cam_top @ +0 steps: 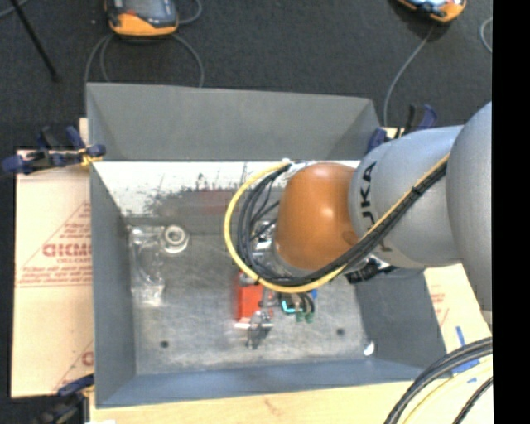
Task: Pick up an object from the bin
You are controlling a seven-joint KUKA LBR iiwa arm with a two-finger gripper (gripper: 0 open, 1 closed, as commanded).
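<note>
One red-orange boxy block (246, 301) beside pincer (258, 328) (grip state unclear) | clear crinkly plastic (149, 267) left

Far on the left I see a clear plastic thing (147, 269). It lies flat. A small round ring (174, 238), pale with a hole in its middle, sits just beside its top right end. Up at the top, an orange and black gadget (142, 16) lies on the dark floor (273, 50). A second gadget (435, 7) like it lies well apart to the right.
</note>
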